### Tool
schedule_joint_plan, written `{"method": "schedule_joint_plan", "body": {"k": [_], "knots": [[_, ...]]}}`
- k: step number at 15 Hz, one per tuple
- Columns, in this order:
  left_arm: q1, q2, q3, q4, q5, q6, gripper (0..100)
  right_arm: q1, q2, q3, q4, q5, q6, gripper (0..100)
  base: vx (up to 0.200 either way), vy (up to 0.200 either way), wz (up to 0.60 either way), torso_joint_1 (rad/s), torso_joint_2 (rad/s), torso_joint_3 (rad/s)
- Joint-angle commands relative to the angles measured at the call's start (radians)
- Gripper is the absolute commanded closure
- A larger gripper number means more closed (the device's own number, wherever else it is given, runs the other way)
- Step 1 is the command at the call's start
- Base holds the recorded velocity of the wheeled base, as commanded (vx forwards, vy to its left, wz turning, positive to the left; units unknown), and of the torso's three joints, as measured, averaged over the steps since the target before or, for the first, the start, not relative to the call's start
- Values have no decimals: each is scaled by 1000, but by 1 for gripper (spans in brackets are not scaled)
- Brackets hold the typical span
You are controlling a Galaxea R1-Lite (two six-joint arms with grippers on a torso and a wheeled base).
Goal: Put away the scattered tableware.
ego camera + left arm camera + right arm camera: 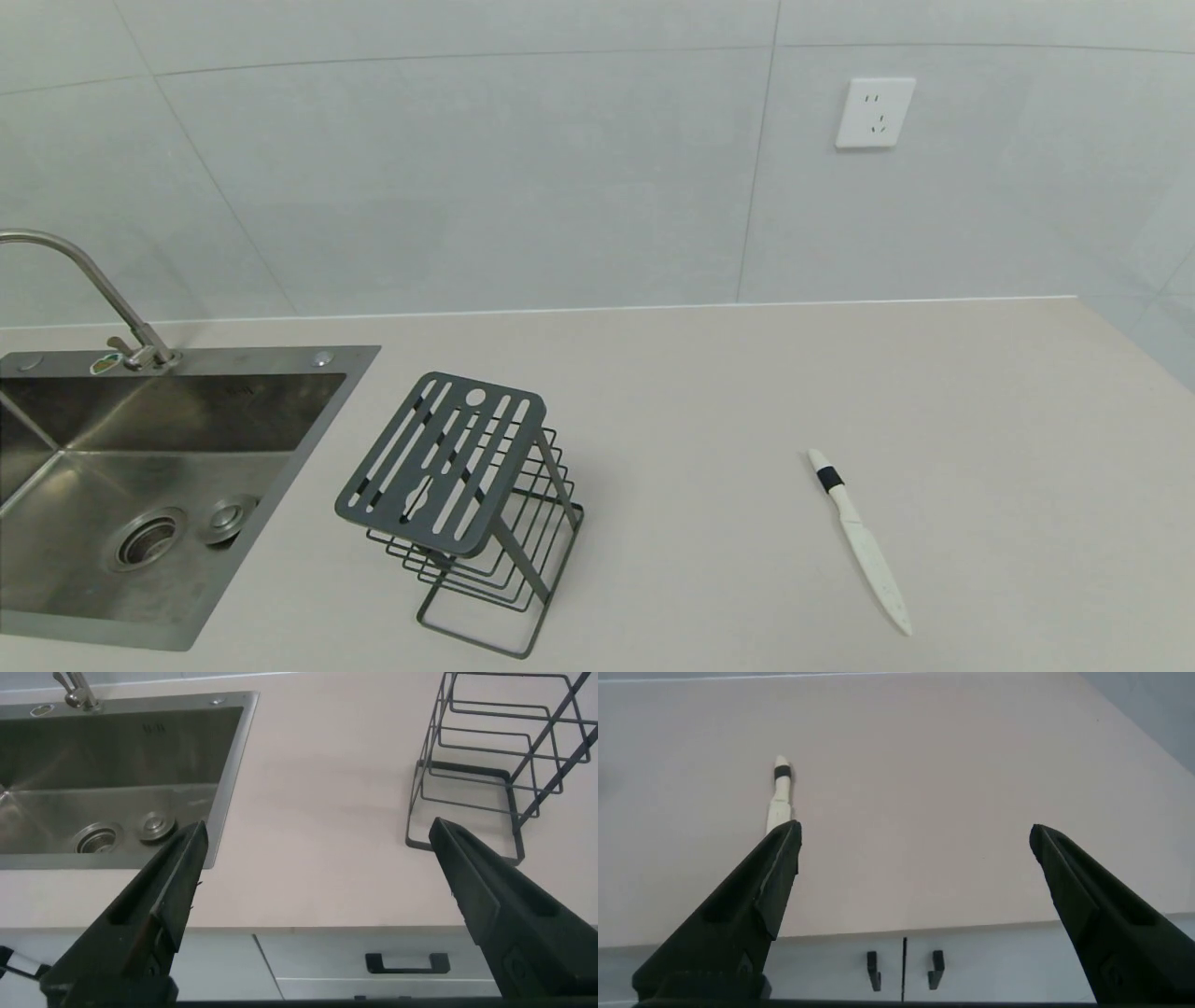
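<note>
A white knife (857, 539) with a black band on its handle lies flat on the counter at the right, blade toward the front edge; its handle end (781, 789) also shows in the right wrist view. A dark grey slotted knife rack (464, 504) on a wire frame stands near the middle, beside the sink; its wire base (495, 756) appears in the left wrist view. My left gripper (318, 835) is open, back over the counter's front edge between sink and rack. My right gripper (915, 840) is open too, behind the counter's front edge, short of the knife.
A steel sink (140, 485) with a curved tap (89, 280) is set into the counter at the left. A wall socket (874, 113) sits on the tiled wall. Cabinet fronts with dark handles (903, 969) lie below the counter edge. The beige counter (747, 392) is bare between rack and knife.
</note>
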Motion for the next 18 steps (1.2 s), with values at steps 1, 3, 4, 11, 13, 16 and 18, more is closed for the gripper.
{"method": "schedule_joint_plan", "body": {"k": [1, 3, 4, 11, 13, 16, 18], "knots": [[0, 1, 0, 0, 0, -1, 0, -1, 2, 0, -66, 3, -1, 0, 0, 0, 0, 0, 0, 0], [0, 1, 0, 0, -1, 7, 0, 1, 3, 0, -159, 64, -17, 0, 0, 0, 0, 0, 0, 0], [0, 1, 0, 0, -1, 5, 0, 10, 21, -9, -142, 155, -14, 0, 0, 0, 0, 0, 0, 0], [-1, 1, 0, -2, -3, 2, 0, 18, 339, -199, -81, 385, -81, 0, 0, 0, 0, 0, 0, 0], [0, 1, 0, -2, -3, 5, 0, 33, 443, -220, -82, 428, -81, 0, 0, 0, 0, 0, 0, 0], [0, 1, 0, -2, -3, 5, 0, 77, 552, -222, -84, 428, -81, 0, 0, 0, 0, 0, 0, 0], [0, 1, 0, -2, -4, 5, 0, 97, 641, -219, -85, 428, -83, 0, 0, 0, 0, 0, 0, 0]]}}
